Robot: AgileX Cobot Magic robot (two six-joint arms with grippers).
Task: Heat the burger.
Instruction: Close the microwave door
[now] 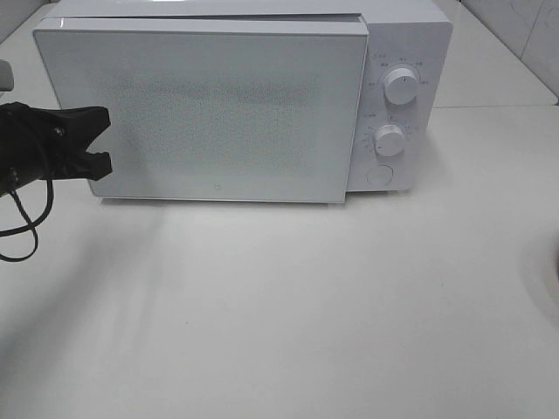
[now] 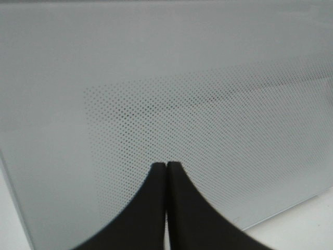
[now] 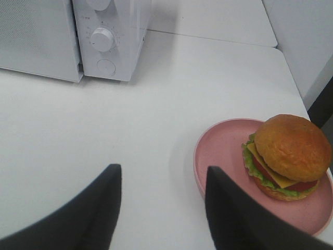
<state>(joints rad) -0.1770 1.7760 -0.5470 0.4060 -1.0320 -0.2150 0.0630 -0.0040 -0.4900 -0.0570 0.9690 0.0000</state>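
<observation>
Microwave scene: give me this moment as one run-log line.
microwave: door slightly ajar | left gripper: shut, at door's left edge | right gripper: open, empty | burger: on pink plate, outside microwave

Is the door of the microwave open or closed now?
Slightly open. In the exterior high view the microwave door stands out from the body beside the control panel, with a gap along its top edge.

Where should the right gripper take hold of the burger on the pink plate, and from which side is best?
Probably from above, closing across the bun sides: the burger sits upright on the plate, whose raised rim hinders a low approach. The right gripper is already open.
</observation>
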